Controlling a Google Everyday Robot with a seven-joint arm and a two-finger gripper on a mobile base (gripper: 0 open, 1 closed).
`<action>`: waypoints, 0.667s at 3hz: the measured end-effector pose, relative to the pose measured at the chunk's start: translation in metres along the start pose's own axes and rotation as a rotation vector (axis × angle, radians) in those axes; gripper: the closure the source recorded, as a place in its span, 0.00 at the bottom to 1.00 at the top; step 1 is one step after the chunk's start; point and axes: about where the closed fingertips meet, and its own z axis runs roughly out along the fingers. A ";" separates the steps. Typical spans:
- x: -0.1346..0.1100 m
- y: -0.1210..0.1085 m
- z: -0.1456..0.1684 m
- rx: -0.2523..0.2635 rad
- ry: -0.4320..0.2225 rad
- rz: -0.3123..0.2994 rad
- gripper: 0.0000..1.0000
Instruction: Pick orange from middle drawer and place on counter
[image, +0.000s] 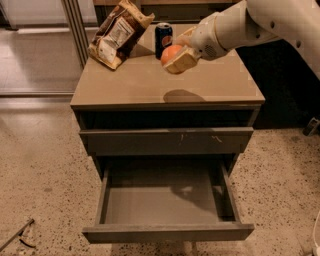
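My gripper (176, 54) is shut on the orange (170, 53), a small round bright-orange fruit, and holds it in the air above the counter (130, 85), beside the soda can. Its shadow falls on the tan top below. The white arm reaches in from the upper right. The middle drawer (167, 202) is pulled out wide below, its flat grey floor bare. The drawer above it (165, 141), with pale scratch marks on its front, is closed.
A dark blue soda can (163, 39) stands at the back of the counter. A brown snack bag (117, 32) lies at the back left. A speckled floor surrounds the cabinet. A metal post (75, 25) stands at left.
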 end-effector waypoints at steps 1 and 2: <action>0.018 -0.029 0.020 0.007 -0.021 0.030 1.00; 0.037 -0.040 0.040 -0.002 -0.044 0.092 1.00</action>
